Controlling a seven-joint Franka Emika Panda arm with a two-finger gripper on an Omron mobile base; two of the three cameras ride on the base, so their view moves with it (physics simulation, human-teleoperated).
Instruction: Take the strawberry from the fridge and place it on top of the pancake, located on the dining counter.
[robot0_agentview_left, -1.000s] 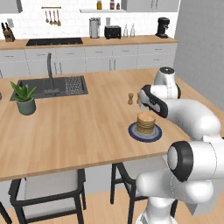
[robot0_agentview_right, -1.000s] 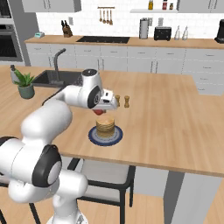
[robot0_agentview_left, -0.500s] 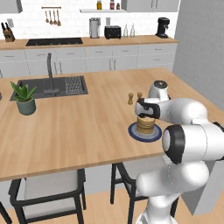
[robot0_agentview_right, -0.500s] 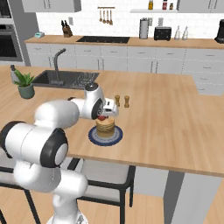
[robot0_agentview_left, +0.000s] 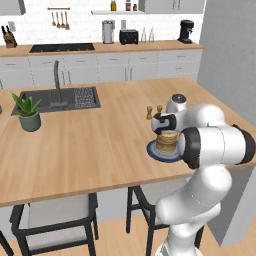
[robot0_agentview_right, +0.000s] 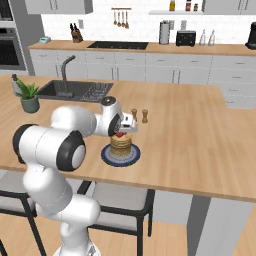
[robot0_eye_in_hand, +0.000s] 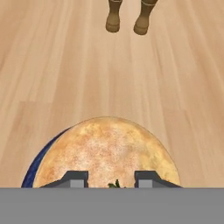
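Observation:
The pancake (robot0_eye_in_hand: 107, 151) is a tan stack (robot0_agentview_right: 121, 144) on a dark blue plate (robot0_agentview_left: 156, 155) near the front edge of the dining counter (robot0_agentview_left: 90, 145). My gripper (robot0_agentview_right: 123, 131) hangs just above the stack (robot0_agentview_left: 168, 142), shut on the strawberry (robot0_agentview_right: 119, 134). In the hand view my gripper (robot0_eye_in_hand: 111, 180) shows both fingertips (robot0_eye_in_hand: 75, 178) low over the pancake's middle. Between them only the green top of the strawberry (robot0_eye_in_hand: 114, 184) peeks out. The fridge is out of view.
Two small brown shakers (robot0_agentview_left: 154, 111) (robot0_eye_in_hand: 114, 18) stand just beyond the plate. The dark sink with tap (robot0_agentview_left: 56, 99) and a potted plant (robot0_agentview_left: 28, 113) lie to the left. Dark-framed stools (robot0_agentview_left: 55, 216) sit under the counter's front edge.
The arm has folded in and brought the gripper with the strawberry down from beside the shakers to just over the pancake stack.

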